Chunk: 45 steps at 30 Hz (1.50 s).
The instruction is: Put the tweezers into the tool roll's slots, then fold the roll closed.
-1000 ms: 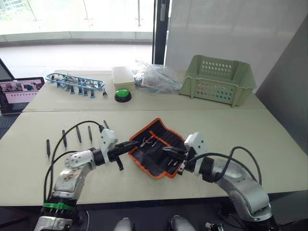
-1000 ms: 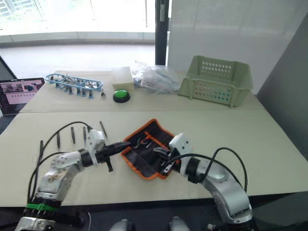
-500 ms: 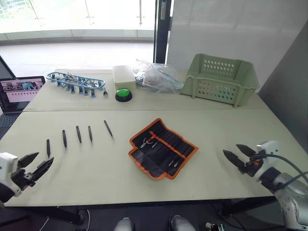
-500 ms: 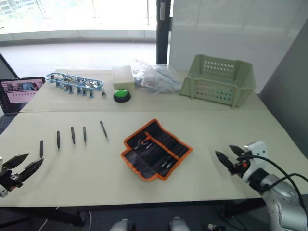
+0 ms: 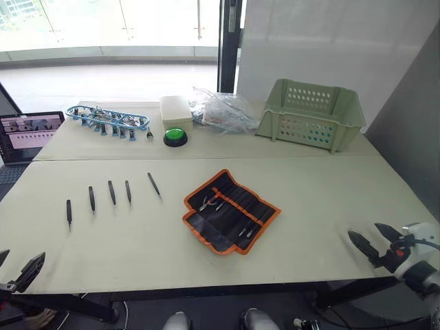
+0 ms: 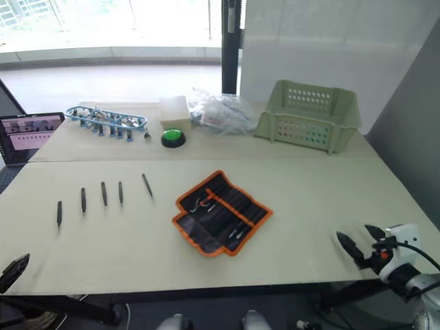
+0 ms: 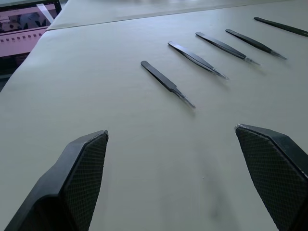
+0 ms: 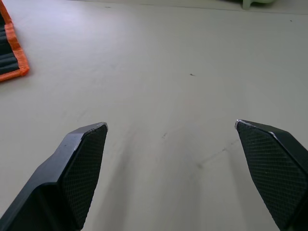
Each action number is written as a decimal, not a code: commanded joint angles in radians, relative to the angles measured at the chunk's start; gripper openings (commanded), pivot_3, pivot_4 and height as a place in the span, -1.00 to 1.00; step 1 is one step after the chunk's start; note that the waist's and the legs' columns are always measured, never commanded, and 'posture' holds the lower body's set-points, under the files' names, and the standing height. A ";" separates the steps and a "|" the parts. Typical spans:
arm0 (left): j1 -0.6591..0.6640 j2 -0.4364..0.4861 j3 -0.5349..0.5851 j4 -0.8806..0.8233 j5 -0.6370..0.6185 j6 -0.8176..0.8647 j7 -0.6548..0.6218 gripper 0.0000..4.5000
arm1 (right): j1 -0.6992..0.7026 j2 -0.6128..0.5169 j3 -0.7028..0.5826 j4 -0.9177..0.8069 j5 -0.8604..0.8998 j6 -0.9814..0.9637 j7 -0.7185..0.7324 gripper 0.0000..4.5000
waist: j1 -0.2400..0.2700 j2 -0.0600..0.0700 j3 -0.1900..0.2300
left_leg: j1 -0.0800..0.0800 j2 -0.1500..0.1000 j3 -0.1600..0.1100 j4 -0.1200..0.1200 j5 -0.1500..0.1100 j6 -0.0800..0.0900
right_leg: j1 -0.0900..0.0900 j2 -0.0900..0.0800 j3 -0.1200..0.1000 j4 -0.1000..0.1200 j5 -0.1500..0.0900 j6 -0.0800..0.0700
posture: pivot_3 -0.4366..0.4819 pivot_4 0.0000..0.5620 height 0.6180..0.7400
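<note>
Five tweezers (image 5: 109, 192) lie in a loose row on the worktop (image 5: 309, 185), left of centre, none picked yet. Tool roll (image 5: 230, 210) lies open and flat near centre, well apart from the row, inner face up w/ orange strip between the slots (image 5: 237, 206); a few small tools seem to sit in some slots already, type unclear. Step in hand, by my judgement: start of pick no. 1. My left tool (image 7: 178, 187) hangs low at the near edge, fingers wide apart, holding nothing; right tool (image 8: 173, 178) likewise, spread wide, empty, right of the roll. Next move: bring left tool to the nearest tweezer, close on its thin shaft. Green basket (image 5: 313, 113) at rear: contents not visible.
</note>
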 commanded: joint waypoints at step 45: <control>-0.404 -0.164 -0.270 -0.105 0.148 0.438 0.737 0.99 | -0.246 -0.225 0.338 -0.320 0.109 0.105 0.382 1.00 | 0.007 -0.005 -0.001 | 0.009 -0.002 -0.002 0.002 0.001 0.002 | 0.011 0.001 -0.001 0.001 0.005 0.009 | -0.05 -0.47 0.75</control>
